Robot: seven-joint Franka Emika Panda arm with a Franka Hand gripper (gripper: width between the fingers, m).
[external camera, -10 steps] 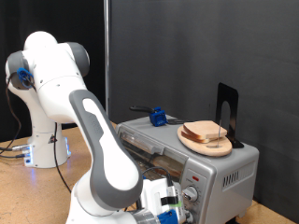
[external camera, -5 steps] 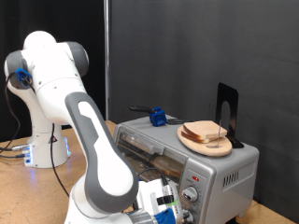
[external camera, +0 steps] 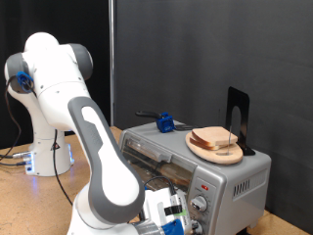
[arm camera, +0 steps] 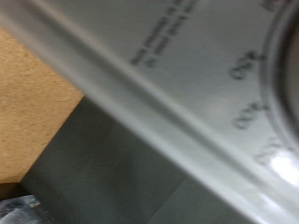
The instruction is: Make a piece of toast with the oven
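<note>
The piece of toast (external camera: 215, 140) lies on a round wooden plate (external camera: 200, 149) on top of the oven (external camera: 235, 181). It looks light, soft and crumbly, best taken gently by its crust edges. The gripper (external camera: 176, 217) sits low at the oven's front, close to the knobs (external camera: 200, 205); whether its fingers are spread or pressed together I cannot tell.

1. I am seeing a round wooden plate (external camera: 216, 150) sitting up top towards the exterior view's right
2. A small blue object (external camera: 165, 122) is lying to the exterior view's left of it, a dark handle-like piece (external camera: 147, 115) touching it
3. A black bookend-like stand (external camera: 238, 118) is standing upright just behind the plate
4. A wooden table (external camera: 34, 201) is lying underneath everything
5. A black curtain (external camera: 210, 54) is hanging behind
</note>
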